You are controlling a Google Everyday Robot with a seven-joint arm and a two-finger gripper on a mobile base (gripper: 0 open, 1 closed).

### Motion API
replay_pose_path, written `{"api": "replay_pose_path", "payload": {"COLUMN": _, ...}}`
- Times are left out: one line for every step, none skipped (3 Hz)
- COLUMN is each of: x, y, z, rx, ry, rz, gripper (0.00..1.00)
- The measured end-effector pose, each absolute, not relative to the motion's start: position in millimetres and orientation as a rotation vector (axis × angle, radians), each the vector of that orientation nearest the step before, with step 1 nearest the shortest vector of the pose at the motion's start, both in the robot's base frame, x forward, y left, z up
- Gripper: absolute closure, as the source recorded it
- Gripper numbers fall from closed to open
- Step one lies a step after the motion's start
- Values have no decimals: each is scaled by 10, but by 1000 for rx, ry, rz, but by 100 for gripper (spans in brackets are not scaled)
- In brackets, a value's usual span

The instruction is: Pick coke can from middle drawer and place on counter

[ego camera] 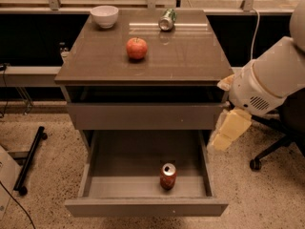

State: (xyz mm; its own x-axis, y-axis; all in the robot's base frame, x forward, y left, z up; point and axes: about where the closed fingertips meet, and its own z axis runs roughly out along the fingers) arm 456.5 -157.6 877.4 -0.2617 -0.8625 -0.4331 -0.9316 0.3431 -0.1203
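3 on counter (186, 56): apple (137, 48), bowl (104, 16), green can (167, 19); gripper (228, 131), open, rt of drawer (145, 207) w/ coke can (167, 176).

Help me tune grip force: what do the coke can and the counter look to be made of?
The coke can: likely painted metal, red wall with a shiny silver top. The counter: hard glossy brown slab, perhaps laminate or polished stone; it shows bright reflections. The claw hangs right of the middle drawer.

The can (167, 175) is standing in the drawer (124, 162), near its front; the gripper (222, 138) is hanging just right of the drawer, below the counter (190, 56).
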Motion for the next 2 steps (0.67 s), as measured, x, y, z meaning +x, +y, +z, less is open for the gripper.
{"api": "replay_pose_path", "payload": {"x": 4593, "y": -1405, "z": 8439, "rx": -1534, "ry": 2163, "rz": 318, "gripper": 0}}
{"api": "replay_pose_path", "payload": {"x": 4638, "y": -1250, "z": 8124, "rx": -1500, "ry": 2136, "rz": 382, "gripper": 0}}
